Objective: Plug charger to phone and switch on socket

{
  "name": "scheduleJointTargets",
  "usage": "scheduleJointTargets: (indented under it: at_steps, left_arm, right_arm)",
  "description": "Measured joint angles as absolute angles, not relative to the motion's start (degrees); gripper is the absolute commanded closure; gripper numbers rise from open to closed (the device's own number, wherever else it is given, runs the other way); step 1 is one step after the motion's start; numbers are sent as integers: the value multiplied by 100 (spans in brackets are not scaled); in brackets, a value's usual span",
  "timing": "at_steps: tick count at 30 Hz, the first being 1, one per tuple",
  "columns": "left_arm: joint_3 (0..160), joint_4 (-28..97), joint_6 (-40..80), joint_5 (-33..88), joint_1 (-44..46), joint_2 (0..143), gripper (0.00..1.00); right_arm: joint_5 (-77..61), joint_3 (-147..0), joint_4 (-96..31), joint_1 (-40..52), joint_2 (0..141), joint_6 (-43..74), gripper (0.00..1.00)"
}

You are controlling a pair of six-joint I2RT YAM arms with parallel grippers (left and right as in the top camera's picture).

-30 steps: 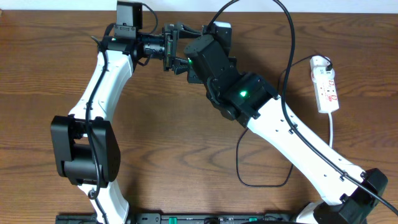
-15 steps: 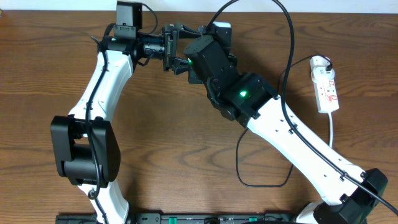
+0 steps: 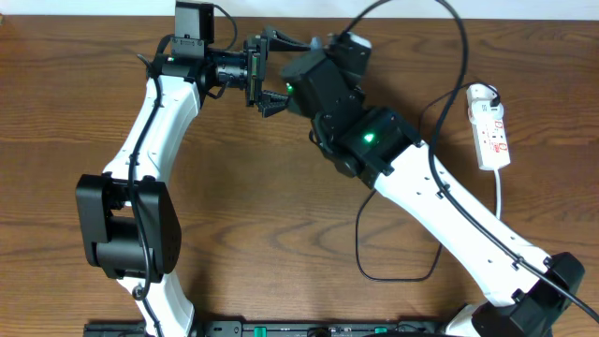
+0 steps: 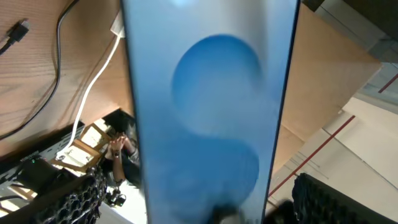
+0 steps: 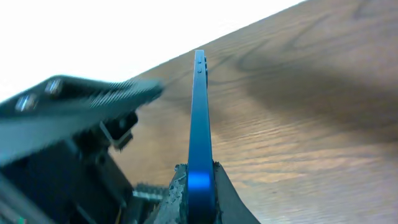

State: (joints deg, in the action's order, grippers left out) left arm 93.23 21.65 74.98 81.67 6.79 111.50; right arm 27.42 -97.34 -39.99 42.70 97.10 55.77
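Note:
The phone (image 5: 199,124) shows edge-on in the right wrist view, a thin blue slab pinched between the fingers of my right gripper (image 5: 200,186). In the left wrist view its light-blue screen (image 4: 211,106) fills the middle, blurred and very close. My left gripper (image 3: 270,70) faces it with its fingers spread wide on both sides. In the overhead view the phone is hidden under the right wrist. The charger's black cable (image 3: 440,65) loops over the table, and its connector tip (image 4: 15,34) lies on the wood. The white socket (image 3: 489,126) lies at the far right.
The socket's white cord (image 3: 499,201) runs down from it towards the front right. A loop of black cable (image 3: 398,271) lies under the right arm. Both arms meet near the table's back edge.
My right wrist has shifted a little to the right and back with the phone. More of the left gripper's spread fingers now shows. The left arm has stayed still.

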Motion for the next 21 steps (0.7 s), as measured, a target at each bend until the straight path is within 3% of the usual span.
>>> scheduleJointTargets:
  at_steps: [4,9,21]
  left_arm:
    - [9323,2165,7658,8187,679,11150,5]
    - [9323,2158,7874,8211,679,11150,27]
    - [9323,2161,8438,8219,679,11150,47]
  right_arm:
    - [2814,-9734,-3981,4165,9710,6862,99]
    - [2810,-9734,-3964,4156,9697,8141,98]
    - [2528,-9734,-3981,4158,9485,9618,98]
